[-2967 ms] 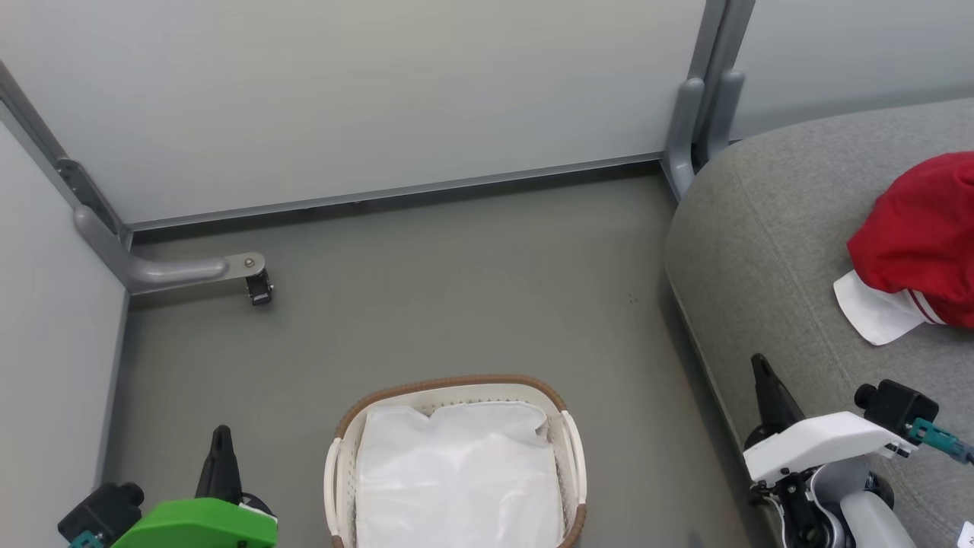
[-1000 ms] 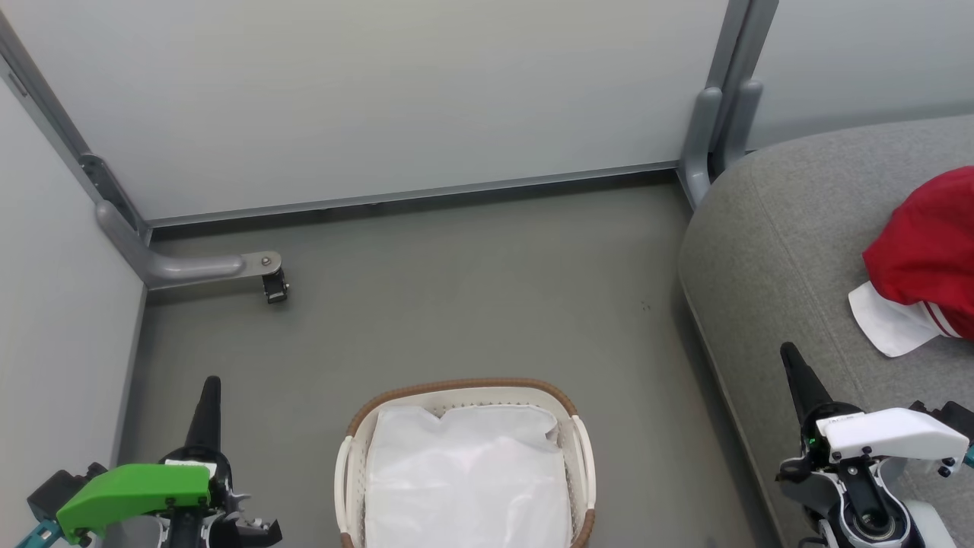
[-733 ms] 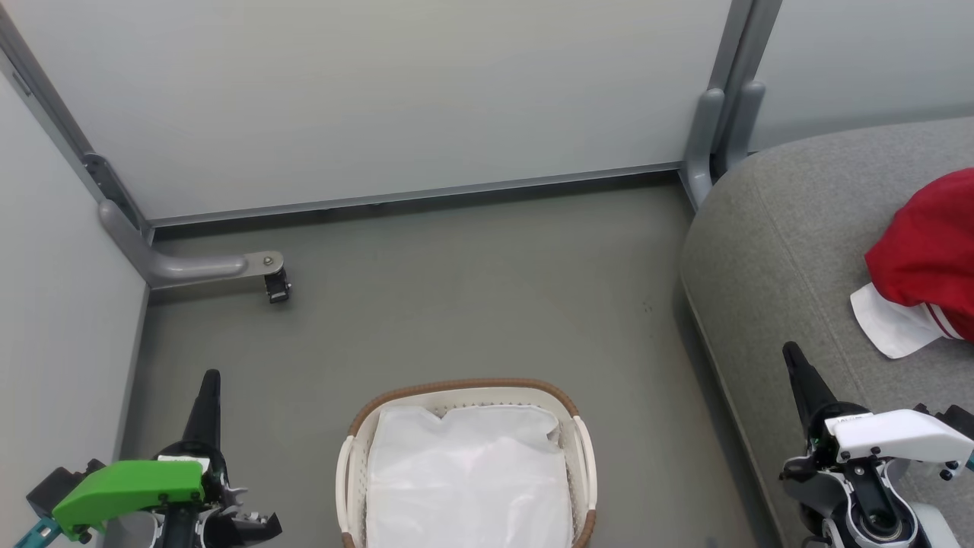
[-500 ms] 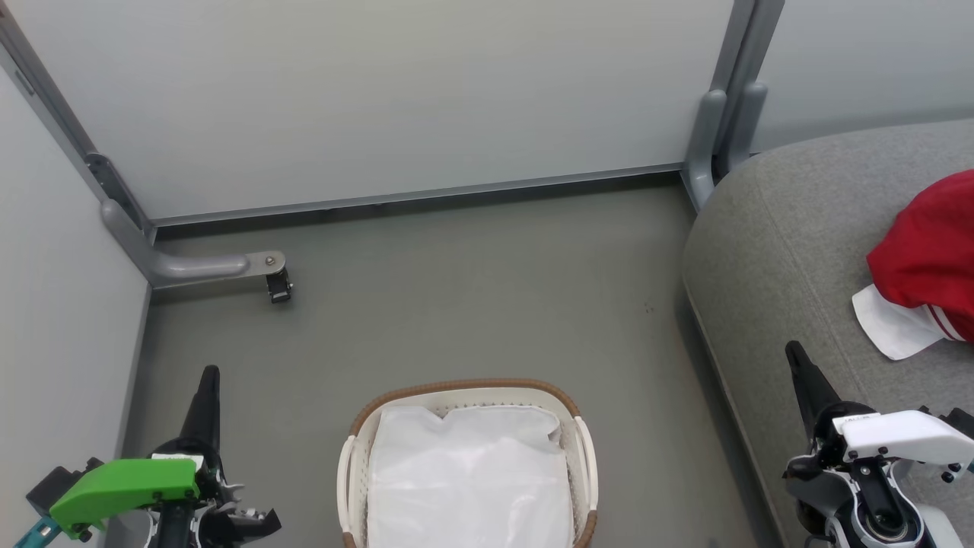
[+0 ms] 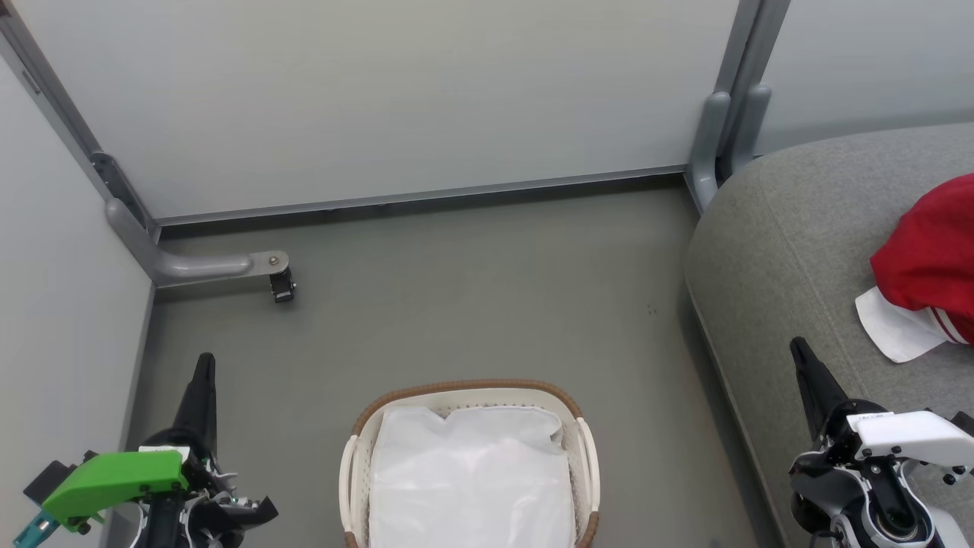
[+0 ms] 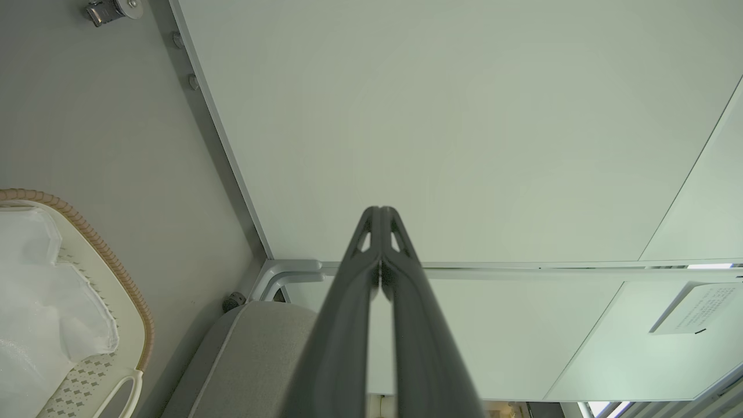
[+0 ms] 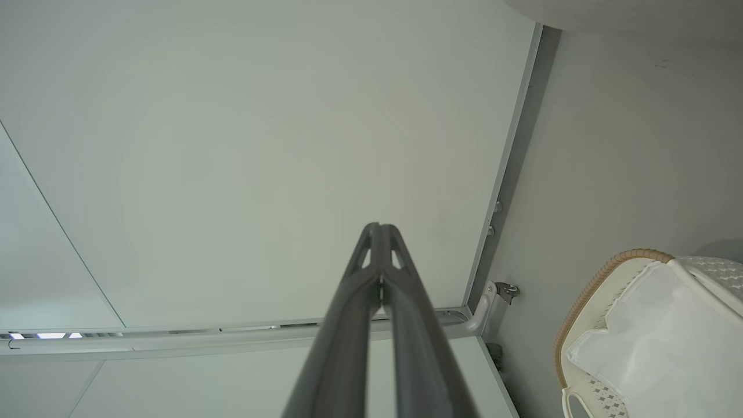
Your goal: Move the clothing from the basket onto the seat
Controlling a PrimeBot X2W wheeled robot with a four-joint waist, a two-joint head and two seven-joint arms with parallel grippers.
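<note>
One white liner (image 5: 468,479) fills the basket (image 5: 456,386); clothing (image 5: 924,251) on the seat (image 5: 776,251).

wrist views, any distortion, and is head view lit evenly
Head view: soft even light, no glare, faint shadow along the seat; the white liner nearly washes out. Left wrist view: the left end effector looms stretched. Right wrist view: same for the right end effector.

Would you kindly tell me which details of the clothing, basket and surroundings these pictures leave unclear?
- Head view: the clothing on the seat runs past the right edge; its full extent is unknown.
- Head view: the bottom edge cuts off the near end of the basket; the white liner hides anything beneath.
- Left wrist view: the print on the wall label is too small to read.
</note>
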